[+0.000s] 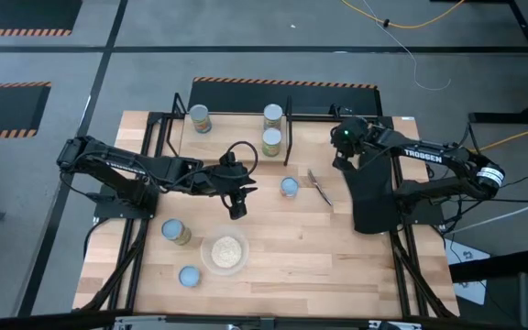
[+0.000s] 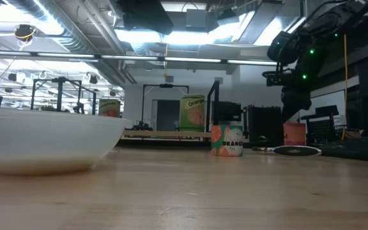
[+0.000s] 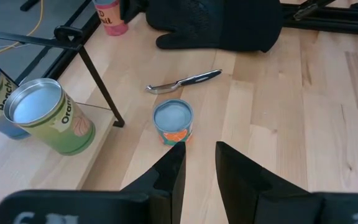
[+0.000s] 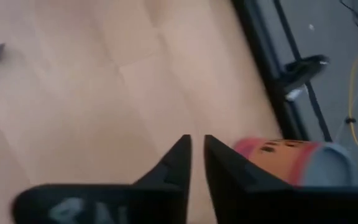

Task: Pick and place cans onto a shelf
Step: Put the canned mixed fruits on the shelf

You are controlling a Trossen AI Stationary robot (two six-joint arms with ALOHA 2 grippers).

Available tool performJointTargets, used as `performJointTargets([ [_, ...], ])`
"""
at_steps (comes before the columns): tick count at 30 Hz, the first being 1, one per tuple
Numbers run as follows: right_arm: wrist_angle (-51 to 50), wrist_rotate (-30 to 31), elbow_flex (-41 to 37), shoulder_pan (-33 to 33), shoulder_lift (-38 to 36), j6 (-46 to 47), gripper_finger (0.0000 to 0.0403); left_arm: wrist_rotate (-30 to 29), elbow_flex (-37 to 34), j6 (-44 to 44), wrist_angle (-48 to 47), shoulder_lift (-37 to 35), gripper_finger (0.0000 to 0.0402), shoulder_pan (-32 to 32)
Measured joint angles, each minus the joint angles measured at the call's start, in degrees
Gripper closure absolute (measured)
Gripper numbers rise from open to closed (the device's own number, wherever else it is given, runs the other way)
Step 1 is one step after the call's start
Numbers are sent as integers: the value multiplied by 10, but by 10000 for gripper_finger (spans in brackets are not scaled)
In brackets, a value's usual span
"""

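Nearest the low camera looms a wide white bowl (image 2: 43, 140), seen from above as a clear bowl of pale grain (image 1: 225, 252) near the surface's (image 1: 337, 266) front edge.

Along the back edge stands the shelf (image 1: 236, 128), a light-wood board on black posts. Three cans stand on it: one toward its left end (image 1: 200, 118) and two close together at its right end.

Across the right side of the surface lies a black oven mitt (image 1: 367, 197).

Left arm: reaches in from the left edge, its claw (image 1: 236, 207) hanging over the middle of the surface, fingers (image 3: 169, 177) a little apart and holding nothing. Just ahead of it stands a blue-topped can (image 3: 173, 122) with an orange label, and a metal opener (image 3: 185, 81) lies beyond that.

Right arm: its claw (image 4: 195, 149) is up near the back right corner, fingers nearly together and empty, with a red-labelled can (image 4: 288, 160) just beside them.

Two more cans sit toward the front left corner, one beside the bowl (image 1: 175, 231) and one nearer the front edge (image 1: 189, 276).
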Motion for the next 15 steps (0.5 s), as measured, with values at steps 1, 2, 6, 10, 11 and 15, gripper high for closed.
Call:
performJointTargets([
  [1, -8, 4, 8, 0, 0, 2, 336, 0, 0, 0, 0, 0, 321, 0],
  [2, -15, 5, 17, 0, 0, 3, 320, 0, 0, 0, 0, 0, 321, 0],
  [6, -36, 4, 63, -1, 0, 11, 256, 0, 0, 0, 0, 0, 321, 0],
  [10, -51, 4, 108, -30, 0, 48, 212, 0, 0, 0, 0, 0, 321, 0],
  [11, -52, 4, 116, -41, -1, 58, 206, 0, 0, 0, 0, 0, 321, 0],
  [15, -69, -15, 136, -97, -1, 103, 199, 3, 0, 0, 0, 0, 321, 0],
])
